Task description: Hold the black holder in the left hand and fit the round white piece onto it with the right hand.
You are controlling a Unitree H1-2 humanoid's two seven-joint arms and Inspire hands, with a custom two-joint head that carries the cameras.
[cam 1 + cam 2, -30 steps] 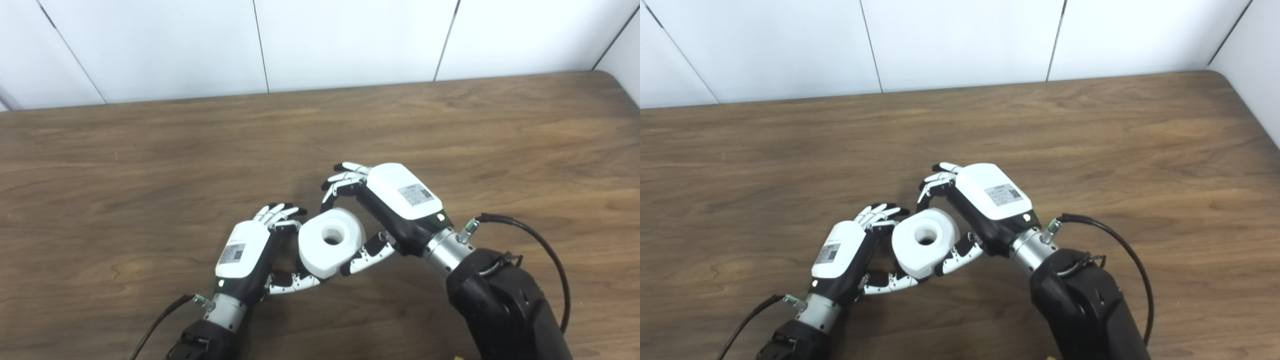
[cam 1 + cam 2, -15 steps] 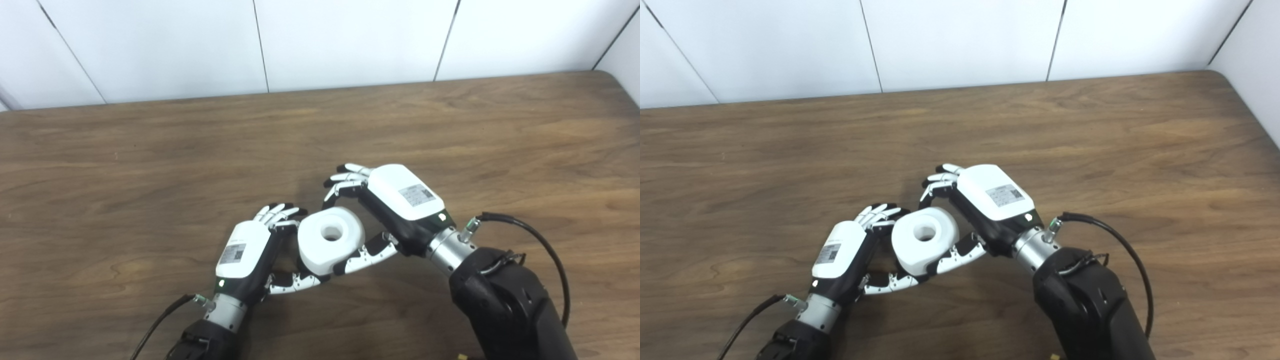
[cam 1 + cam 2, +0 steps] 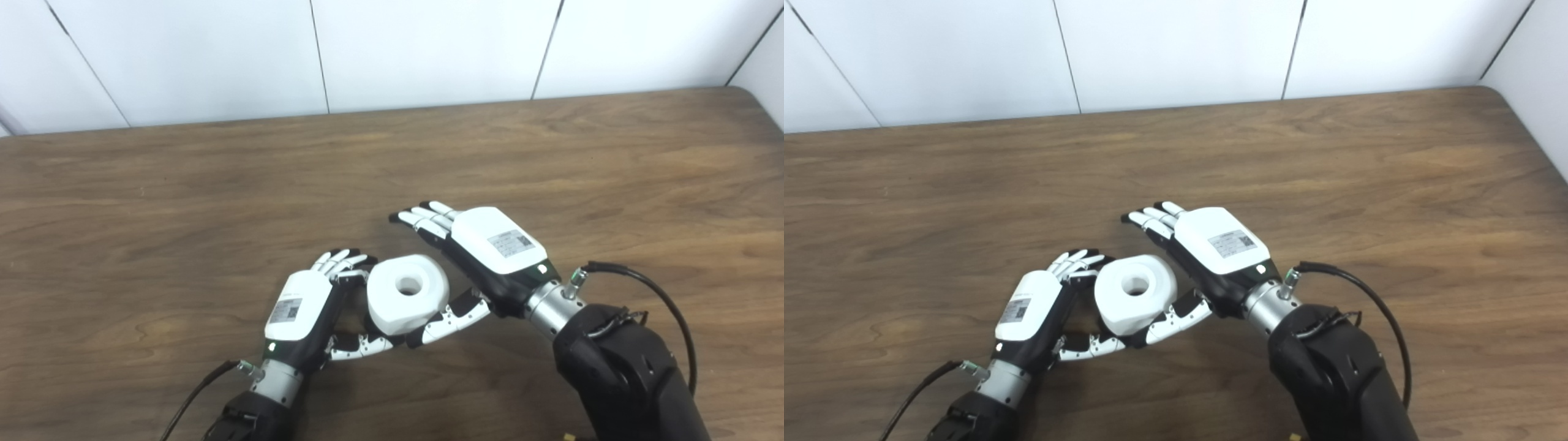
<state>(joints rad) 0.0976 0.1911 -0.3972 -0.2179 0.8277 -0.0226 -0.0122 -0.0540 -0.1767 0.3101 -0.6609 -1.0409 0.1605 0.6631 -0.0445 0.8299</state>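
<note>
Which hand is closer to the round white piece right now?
Left. The left hand is against the round white piece, fingers and thumb curled round its left side. The right hand is beside it on the right, fingers spread clear, thumb beneath.

The round white piece [image 3: 407, 294] is a thick, smooth ring with rounded edges and a round hole through its middle, the hole facing up and slightly toward the camera. It sits tilted, just right of the left hand [image 3: 301, 309], whose fingers curl against its left side and whose thumb reaches under its near edge. The black holder seems to lie beneath it, but it is almost wholly hidden.
</note>
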